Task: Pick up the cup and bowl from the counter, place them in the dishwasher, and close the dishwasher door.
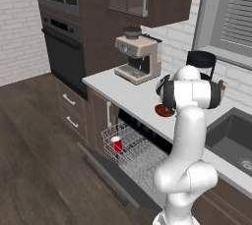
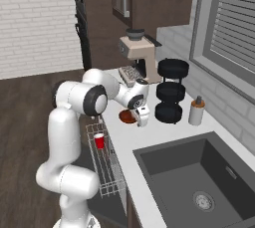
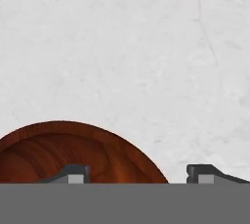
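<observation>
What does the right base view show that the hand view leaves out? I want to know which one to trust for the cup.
Right base view alone: the cup standing upright in the dishwasher rack, the sink, the tiered rack, the dispenser bottle. Hand view alone: the open fingertips straddling the bowl's rim. Both: the bowl resting on the counter.

Cup point(image 1: 116, 144) in dishwasher point(image 1: 138, 155) rack; bowl point(image 2: 128, 116) on counter point(image 1: 123, 91), beside tiered rack point(image 2: 171, 91).
</observation>
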